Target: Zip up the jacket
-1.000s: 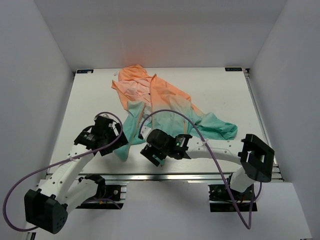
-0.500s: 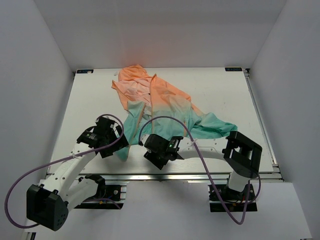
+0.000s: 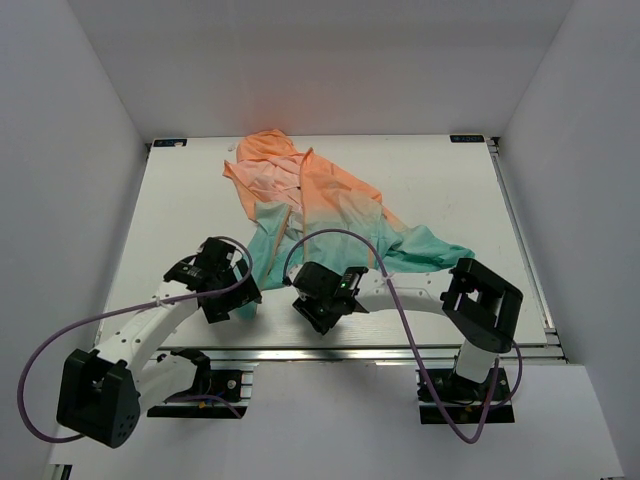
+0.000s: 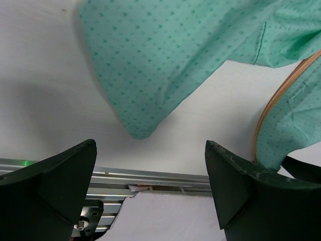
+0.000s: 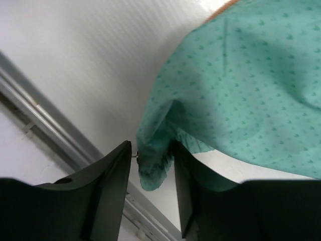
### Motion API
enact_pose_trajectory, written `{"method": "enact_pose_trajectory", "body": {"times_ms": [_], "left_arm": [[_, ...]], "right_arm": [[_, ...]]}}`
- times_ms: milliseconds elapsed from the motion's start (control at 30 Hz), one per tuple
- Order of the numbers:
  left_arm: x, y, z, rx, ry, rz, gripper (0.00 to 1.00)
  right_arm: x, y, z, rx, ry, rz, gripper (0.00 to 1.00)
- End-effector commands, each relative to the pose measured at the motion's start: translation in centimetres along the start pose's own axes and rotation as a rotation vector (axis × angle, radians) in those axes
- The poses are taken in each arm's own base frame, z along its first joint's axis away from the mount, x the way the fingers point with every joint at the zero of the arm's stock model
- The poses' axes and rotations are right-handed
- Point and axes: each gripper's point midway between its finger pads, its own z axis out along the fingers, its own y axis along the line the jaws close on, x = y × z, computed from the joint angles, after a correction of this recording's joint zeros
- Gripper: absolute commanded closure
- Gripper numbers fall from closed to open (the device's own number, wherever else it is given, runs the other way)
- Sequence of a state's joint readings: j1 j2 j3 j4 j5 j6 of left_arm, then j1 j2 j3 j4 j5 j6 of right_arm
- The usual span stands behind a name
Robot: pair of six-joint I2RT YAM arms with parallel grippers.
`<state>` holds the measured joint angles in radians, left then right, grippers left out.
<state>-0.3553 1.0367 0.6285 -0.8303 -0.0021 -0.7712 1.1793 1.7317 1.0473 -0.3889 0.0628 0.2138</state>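
Note:
The jacket (image 3: 320, 200) lies open on the white table, peach-orange at the far hood, teal at the near hem. My left gripper (image 3: 236, 300) is open and empty by the near table edge, just short of the left teal hem corner (image 4: 140, 125). The orange zipper tape (image 4: 273, 110) curves along the right front edge in the left wrist view. My right gripper (image 3: 312, 306) is at the hem's middle. In the right wrist view its jaws (image 5: 153, 165) are partly open around a bunched teal hem corner (image 5: 155, 160), which fills the narrow gap.
The aluminium rail of the near table edge (image 4: 150, 175) runs just below both grippers and also shows in the right wrist view (image 5: 45, 120). White enclosure walls (image 3: 90, 130) stand left, right and behind. A teal sleeve (image 3: 440, 258) stretches out to the right.
My left gripper has moved slightly nearer to the front edge, up to the hem corner. My right wrist has edged toward the front edge, and the right elbow has swung inward.

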Motion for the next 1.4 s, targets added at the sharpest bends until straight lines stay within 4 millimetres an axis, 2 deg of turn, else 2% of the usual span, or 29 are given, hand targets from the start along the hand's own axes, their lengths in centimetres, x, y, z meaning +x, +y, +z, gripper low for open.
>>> {"method": "enact_pose_trajectory", "body": {"times_ms": [0,133,367,433,567,633,800,833,1000,1033,1133,1267,1367], "left_arm": [[-0.5,-1.2,-0.1,0.053,-0.011,0.007,0.02],[-0.3,-1.1,0.4,0.040,0.002,0.008,0.02],[0.1,-0.6,0.8,0.017,0.010,-0.003,0.04],[0.1,-0.5,0.9,0.014,0.011,-0.005,0.06],[0.5,-0.2,1.3,-0.009,0.033,-0.010,0.08],[0.3,0.3,1.5,-0.042,0.015,-0.017,0.08],[0.9,0.5,1.9,-0.047,0.027,-0.019,0.08],[1.0,0.6,2.0,-0.050,0.028,-0.021,0.08],[1.3,0.7,2.5,-0.057,0.039,-0.018,0.09],[1.4,0.7,2.6,-0.060,0.040,-0.016,0.11],[1.5,0.9,3.0,-0.072,0.047,-0.013,0.17],[1.6,1.3,3.3,-0.102,0.051,-0.013,0.30],[1.2,1.4,3.4,-0.110,0.038,-0.015,0.30]], "right_arm": [[-1.0,1.9,-1.4,-0.116,-0.042,0.010,0.54],[-1.0,1.8,-1.8,-0.125,-0.042,0.016,0.53],[-0.9,1.5,-2.2,-0.141,-0.044,0.040,0.57],[-0.9,1.4,-2.1,-0.139,-0.043,0.046,0.65],[-0.2,0.9,-1.5,-0.124,-0.017,0.057,0.70],[0.0,0.9,-1.3,-0.127,-0.009,0.055,0.78],[0.4,0.7,-0.8,-0.125,0.003,0.058,0.83],[0.4,0.7,-0.7,-0.124,0.003,0.060,0.87],[0.7,0.7,-0.2,-0.131,0.018,0.068,0.94],[0.6,0.6,-0.2,-0.132,0.014,0.080,1.00],[0.5,0.6,-0.3,-0.143,0.007,0.101,1.00],[-0.3,0.7,-1.1,-0.174,-0.041,0.126,1.00],[-0.3,1.1,-1.7,-0.210,-0.055,0.139,1.00]]}}
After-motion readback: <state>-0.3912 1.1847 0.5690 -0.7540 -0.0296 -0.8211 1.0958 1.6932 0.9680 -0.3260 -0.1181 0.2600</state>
